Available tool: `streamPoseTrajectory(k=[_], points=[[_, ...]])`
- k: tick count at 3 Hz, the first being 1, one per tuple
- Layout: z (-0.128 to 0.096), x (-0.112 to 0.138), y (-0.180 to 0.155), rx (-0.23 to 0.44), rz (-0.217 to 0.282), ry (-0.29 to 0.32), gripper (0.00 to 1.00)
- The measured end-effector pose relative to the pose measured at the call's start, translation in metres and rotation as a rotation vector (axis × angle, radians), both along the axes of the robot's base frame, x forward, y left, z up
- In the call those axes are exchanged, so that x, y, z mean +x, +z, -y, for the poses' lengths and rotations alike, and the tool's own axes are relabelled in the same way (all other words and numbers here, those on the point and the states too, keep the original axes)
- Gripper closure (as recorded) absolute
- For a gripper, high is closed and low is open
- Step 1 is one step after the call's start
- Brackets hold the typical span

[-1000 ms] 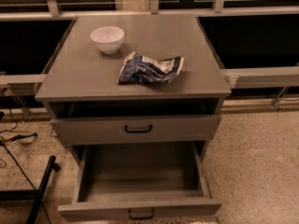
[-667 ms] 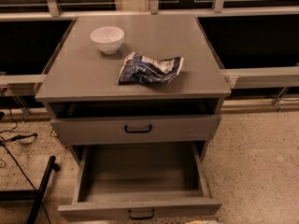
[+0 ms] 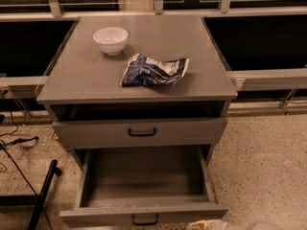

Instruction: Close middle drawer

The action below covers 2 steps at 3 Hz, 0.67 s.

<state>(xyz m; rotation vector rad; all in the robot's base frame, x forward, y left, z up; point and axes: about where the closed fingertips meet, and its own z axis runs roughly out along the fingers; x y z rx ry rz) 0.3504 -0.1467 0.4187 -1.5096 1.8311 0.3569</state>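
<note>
**Inspector:** Findings, left to right.

**Surveyor:** A black stand leg [image 3: 42, 195] lies on the floor, apart from the unit. On the desk [image 3: 86, 80] there is a white bowl [image 3: 110, 40], with a crumpled snack bag [image 3: 154, 70] to its right. Below, the upper drawer [image 3: 139, 132] sits slightly out. The middle drawer [image 3: 144, 215] is pulled far out, its front at the bottom edge of the view.

**Inspector:** And the gripper?

**Surveyor:** The gripper [image 3: 207, 224] shows only as a pale tip at the bottom edge, just below the right part of that front. I see no contact. I cannot tell whether it is spread or pressed together.

**Inspector:** What step is in hand?

**Surveyor:** Approach, in my judgement; closing has not begun. The next move calls for meeting the front panel near the handle and pushing straight in, squarely, so the box does not skew.
</note>
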Motion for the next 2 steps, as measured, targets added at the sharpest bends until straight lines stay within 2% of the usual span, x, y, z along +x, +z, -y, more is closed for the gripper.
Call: streamPoseTrajectory(k=[2], points=[[-0.005,0.026,-0.012,-0.038,0.015,0.041,1.0]])
